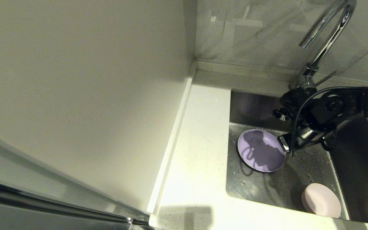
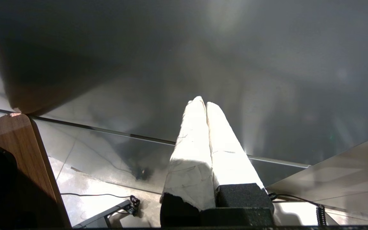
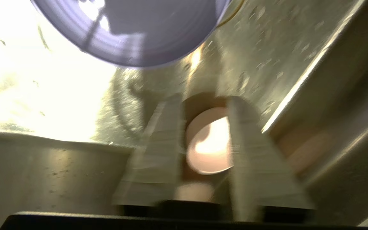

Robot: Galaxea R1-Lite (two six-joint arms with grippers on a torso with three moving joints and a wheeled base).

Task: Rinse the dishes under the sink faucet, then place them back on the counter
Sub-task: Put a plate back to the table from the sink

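The lavender plate (image 1: 260, 150) lies in the sink (image 1: 313, 164), near its left wall; its rim also shows in the right wrist view (image 3: 133, 32). The pale pink bowl (image 1: 320, 200) sits at the sink's front right corner. My right gripper (image 1: 286, 145) hangs low over the basin just right of the plate's edge. It stands open and empty (image 3: 204, 102), and the bowl (image 3: 208, 143) shows farther off through the gap between its fingers. The chrome faucet (image 1: 327, 35) arches above the arm. The white mug is out of view. My left gripper (image 2: 204, 103) is shut, parked away from the sink.
The white counter (image 1: 200, 153) runs along the sink's left side, with a raised edge strip (image 1: 174, 134) against a tall pale wall. A grey marbled wall panel (image 1: 251, 35) stands behind the sink. Water drops lie on the wet basin floor (image 3: 254, 48).
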